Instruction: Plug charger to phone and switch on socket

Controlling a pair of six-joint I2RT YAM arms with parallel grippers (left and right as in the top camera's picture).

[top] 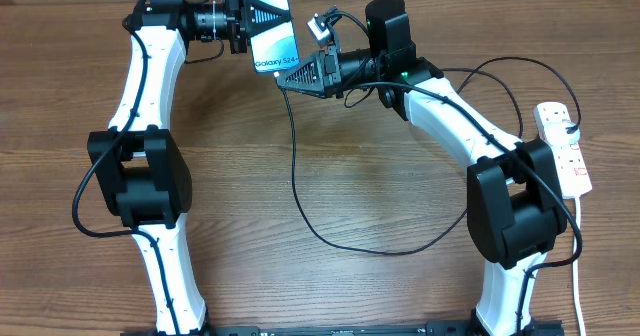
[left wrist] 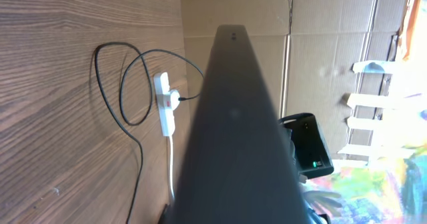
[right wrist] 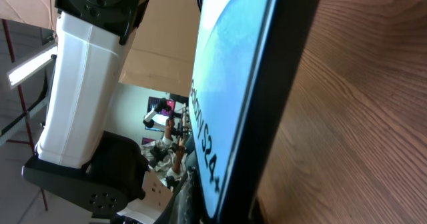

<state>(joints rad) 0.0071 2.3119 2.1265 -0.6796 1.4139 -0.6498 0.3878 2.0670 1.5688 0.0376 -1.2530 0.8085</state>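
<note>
The phone (top: pixel 272 34), its blue screen reading Galaxy S24, is held up at the back of the table by my left gripper (top: pixel 258 18), which is shut on its upper part. In the left wrist view the phone's dark edge (left wrist: pixel 233 117) hides the fingers. My right gripper (top: pixel 292 76) is shut at the phone's lower end, and the charger's black cable (top: pixel 296 176) hangs from its tip. The phone's screen (right wrist: pixel 227 84) fills the middle of the right wrist view, where the connector tip is hidden. The cable loops over the table to a white plug in the white socket (top: pixel 565 151), also seen in the left wrist view (left wrist: pixel 165 107).
The socket's white cord (top: pixel 580 276) runs toward the front right edge. The charger's loose loop (top: pixel 370 246) lies in the middle of the wooden table, between both arms. A black block with a green light (top: pixel 388 26) sits behind the right wrist. Cardboard panels (left wrist: pixel 320 51) stand behind.
</note>
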